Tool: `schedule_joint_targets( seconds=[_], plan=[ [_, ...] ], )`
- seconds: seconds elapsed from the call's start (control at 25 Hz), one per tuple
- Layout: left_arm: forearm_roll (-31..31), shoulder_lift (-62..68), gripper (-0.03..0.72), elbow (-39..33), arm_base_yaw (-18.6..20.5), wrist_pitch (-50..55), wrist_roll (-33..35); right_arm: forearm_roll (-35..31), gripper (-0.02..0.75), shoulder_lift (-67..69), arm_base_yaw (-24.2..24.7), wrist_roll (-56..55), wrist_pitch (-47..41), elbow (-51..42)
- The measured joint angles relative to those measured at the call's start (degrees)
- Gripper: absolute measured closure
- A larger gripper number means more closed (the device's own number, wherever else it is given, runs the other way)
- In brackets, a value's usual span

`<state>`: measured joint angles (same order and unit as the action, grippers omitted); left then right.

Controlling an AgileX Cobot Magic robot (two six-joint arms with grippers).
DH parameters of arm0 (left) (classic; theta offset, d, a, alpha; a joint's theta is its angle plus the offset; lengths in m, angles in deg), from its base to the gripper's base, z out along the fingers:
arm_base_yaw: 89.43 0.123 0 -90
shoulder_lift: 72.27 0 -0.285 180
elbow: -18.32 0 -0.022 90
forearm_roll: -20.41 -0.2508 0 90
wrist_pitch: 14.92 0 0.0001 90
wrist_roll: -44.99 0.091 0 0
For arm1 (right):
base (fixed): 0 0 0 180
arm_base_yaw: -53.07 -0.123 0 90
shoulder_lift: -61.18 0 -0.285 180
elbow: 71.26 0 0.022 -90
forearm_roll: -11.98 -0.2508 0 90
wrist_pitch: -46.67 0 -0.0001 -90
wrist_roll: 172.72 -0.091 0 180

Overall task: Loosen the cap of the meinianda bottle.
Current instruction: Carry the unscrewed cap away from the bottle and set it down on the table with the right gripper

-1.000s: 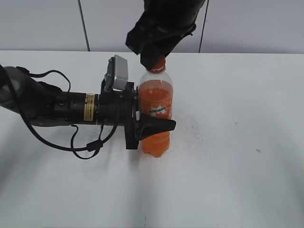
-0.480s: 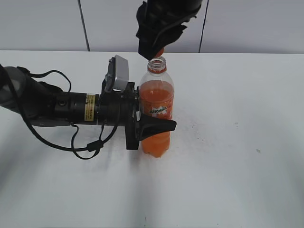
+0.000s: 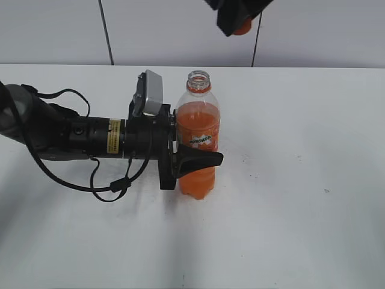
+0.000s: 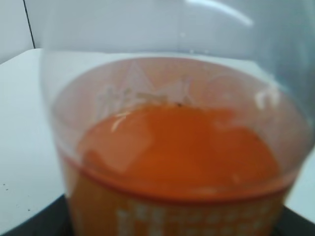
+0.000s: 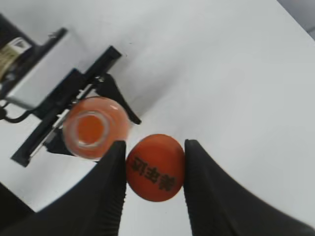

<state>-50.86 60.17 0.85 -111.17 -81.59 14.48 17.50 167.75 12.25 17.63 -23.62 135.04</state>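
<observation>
On the white table (image 3: 301, 211) before the pale wall, the left gripper (image 3: 195, 159) clamps the upright Mirinda bottle (image 3: 197, 144), its mouth bare, while the right gripper (image 5: 153, 169), high at the far side, pinches the orange cap (image 5: 155, 167) — loosening looks done.

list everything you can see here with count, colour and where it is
Mirinda bottle: one, clear with orange soda and orange label, upright on the table mid-left, mouth open
cap: one, orange with dark print on top, off the bottle, held up in the air
table: one, white, under everything
wall: pale grey panels behind the table
left claw: one, black, shut around the bottle's body
right claw: one, black, raised above the bottle, gripping the cap
</observation>
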Motion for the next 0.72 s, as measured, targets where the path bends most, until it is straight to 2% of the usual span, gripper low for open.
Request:
schedule_joint_targets(
  seconds=[0.28,0.48,0.72],
  plan=[
    [0.0,0.0,0.266,0.0,0.0,0.0,0.0,2.29,0.468,-0.33,10.23,-11.09,0.1,-6.05],
    [0.0,0.0,0.266,0.0,0.0,0.0,0.0,0.89,0.468,-0.46,19.15,-12.86,0.58,-14.75],
    [0.03,0.0,0.266,0.0,0.0,0.0,0.0,-5.06,0.468,-3.06,29.19,-12.98,10.33,-29.48]
  ],
)
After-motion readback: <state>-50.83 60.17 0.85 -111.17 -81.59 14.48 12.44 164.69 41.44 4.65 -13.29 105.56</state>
